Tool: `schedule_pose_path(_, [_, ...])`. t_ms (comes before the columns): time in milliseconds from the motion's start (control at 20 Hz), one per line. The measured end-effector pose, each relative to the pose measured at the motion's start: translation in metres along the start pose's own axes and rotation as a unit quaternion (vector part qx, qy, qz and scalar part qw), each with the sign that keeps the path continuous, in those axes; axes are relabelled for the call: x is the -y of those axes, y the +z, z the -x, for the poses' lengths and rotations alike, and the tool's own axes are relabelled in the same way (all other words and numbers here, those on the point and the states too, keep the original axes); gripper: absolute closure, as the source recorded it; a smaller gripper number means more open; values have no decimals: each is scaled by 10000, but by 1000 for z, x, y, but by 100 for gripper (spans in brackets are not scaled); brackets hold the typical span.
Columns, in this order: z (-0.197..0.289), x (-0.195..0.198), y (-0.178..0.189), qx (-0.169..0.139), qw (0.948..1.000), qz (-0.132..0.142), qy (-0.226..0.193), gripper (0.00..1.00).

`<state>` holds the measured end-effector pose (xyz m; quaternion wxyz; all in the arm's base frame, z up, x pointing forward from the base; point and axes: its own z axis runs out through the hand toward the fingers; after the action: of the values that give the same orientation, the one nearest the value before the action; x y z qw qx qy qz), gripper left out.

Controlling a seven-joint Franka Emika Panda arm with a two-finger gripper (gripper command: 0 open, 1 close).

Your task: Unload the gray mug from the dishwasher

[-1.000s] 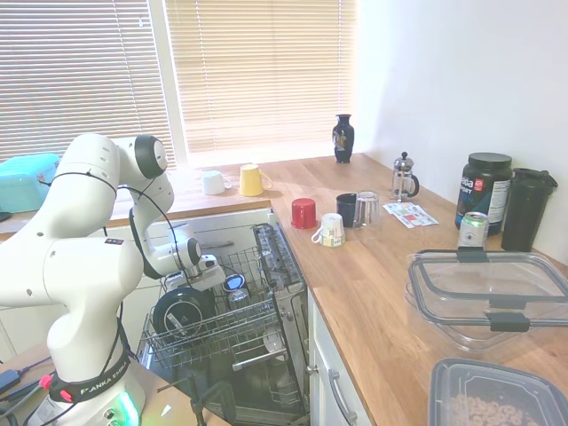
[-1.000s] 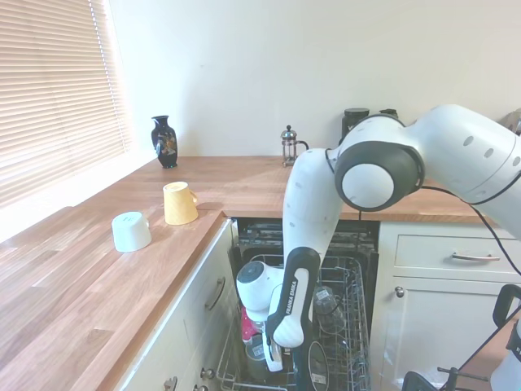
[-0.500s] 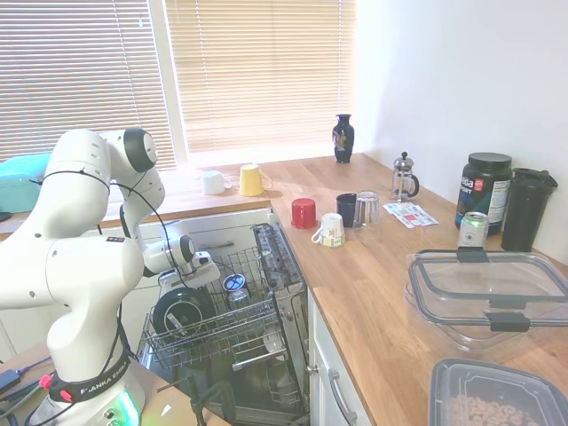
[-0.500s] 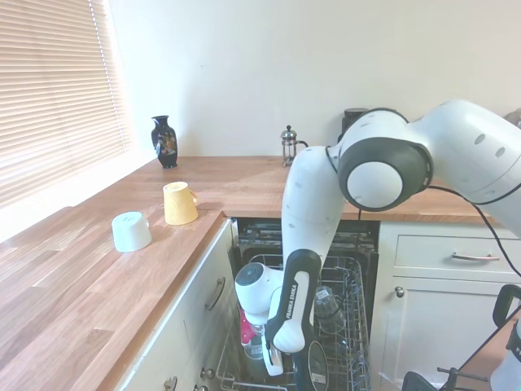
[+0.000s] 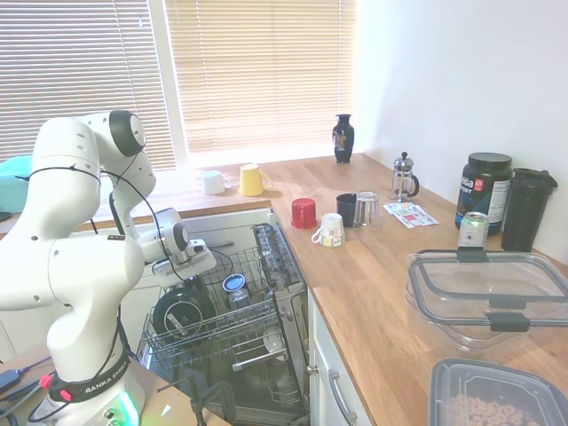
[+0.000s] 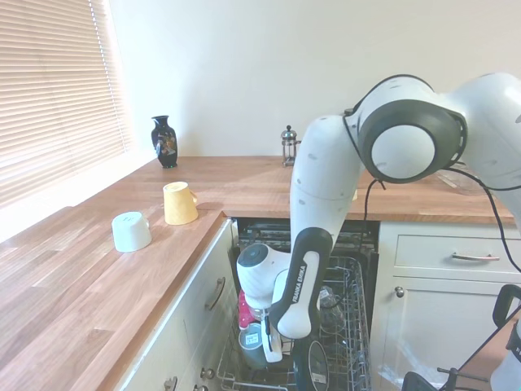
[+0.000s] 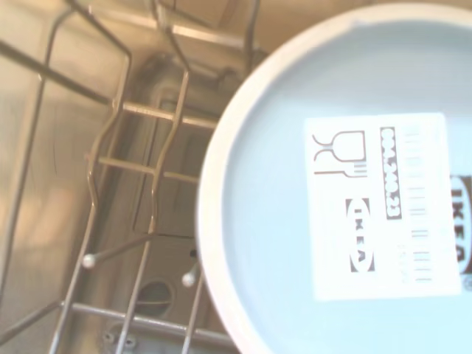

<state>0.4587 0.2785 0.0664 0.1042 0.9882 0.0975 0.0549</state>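
Mug (image 6: 253, 344) upside-down in pincer (image 6: 272, 352).

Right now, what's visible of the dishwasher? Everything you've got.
The dishwasher sits under the wooden counter between pale cabinet fronts. It is open and its interior is dark. A gray metal wire rack is pulled out in front. In the rack is a large round black item leaning on edge and the gripper holds an upturned cup with a white label on its base. The wrist view shows bent rack tines over the dull metal tub floor.

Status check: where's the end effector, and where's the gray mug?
End effector above dishwasher rack, fingers unclear. Gray mug upside down in gripper, label on base. Large round black item beside it.
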Motion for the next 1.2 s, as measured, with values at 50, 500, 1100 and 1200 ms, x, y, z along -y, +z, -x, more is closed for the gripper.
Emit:
schedule_pose_path(50, [1,-2,-5,-21,10000,1,25,100])
schedule_pose_path(500, [-4,-12,-55,-248,9989,-165,355,100])
schedule_pose_path(1100, [-38,-88,-156,-555,9882,-460,1350,100])
schedule_pose_path(1200, [-43,-100,-172,-598,9852,-551,1506,100])
